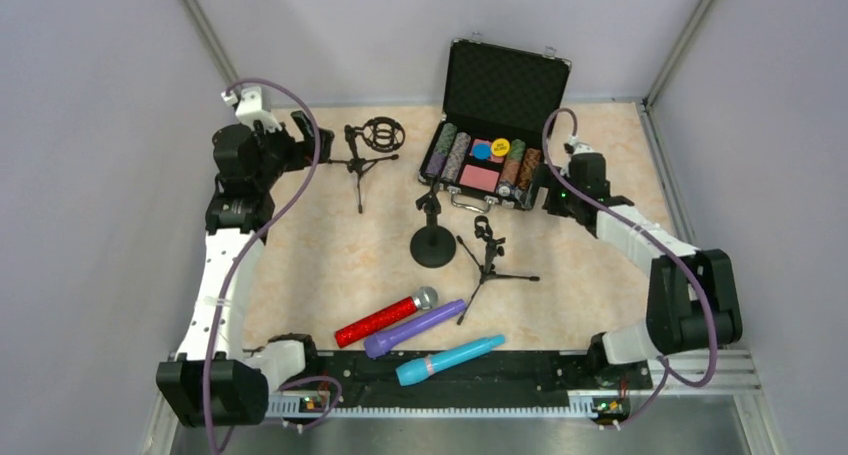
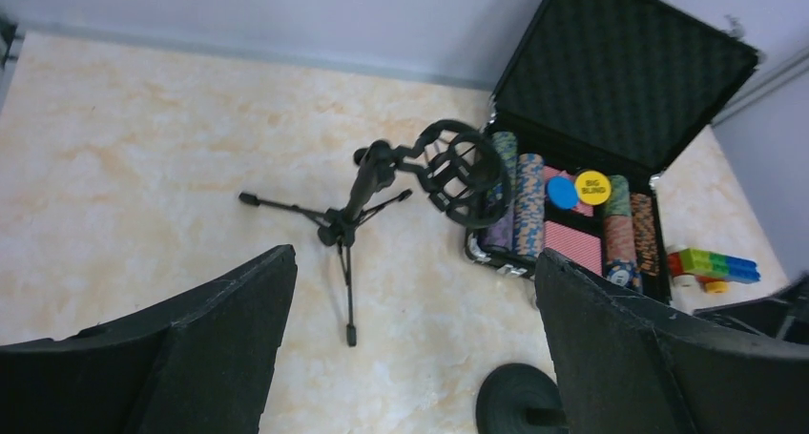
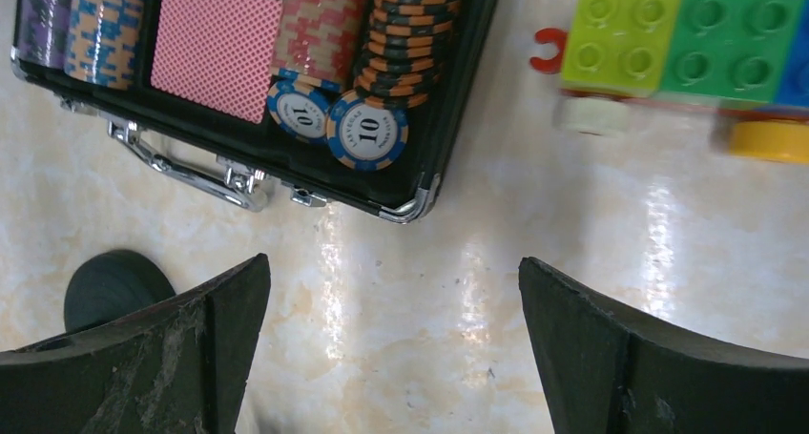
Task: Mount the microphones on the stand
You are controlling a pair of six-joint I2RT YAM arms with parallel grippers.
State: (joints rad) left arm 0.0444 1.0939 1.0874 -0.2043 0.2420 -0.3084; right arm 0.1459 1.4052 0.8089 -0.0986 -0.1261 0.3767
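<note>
- Pale marbled worktop (image 1: 330, 245) walled in grey on three sides, arms bolted at its near edge.
- Three microphones lie side by side near the front edge, between the arm bases: the red microphone (image 1: 385, 316) with its silver mesh head, the purple microphone (image 1: 415, 327) just beside it, and the turquoise microphone (image 1: 450, 359) nearest the bases. None is on a stand.
- Stands wait further back: a ring-mount tripod stand (image 1: 365, 155) at the left, a round-base stand (image 1: 433, 237) in the middle, and a small tripod stand (image 1: 488, 260) to its right.
- An open chip case (image 1: 490, 125) sits at the back, with toy bricks (image 3: 687, 43) on its right.
- The left claw (image 2: 412, 262) stands wide apart and empty, looking at the ring-mount tripod stand.
- The right claw (image 3: 393, 262) is also spread wide, holding nothing, over bare worktop by the case corner.
- Judgement: the task has not begun and the step in hand is the first pick.
- The next move calls for an arm to swing back toward the front row, line its fingers across a microphone body, and close on it without nudging the neighbours.
</note>
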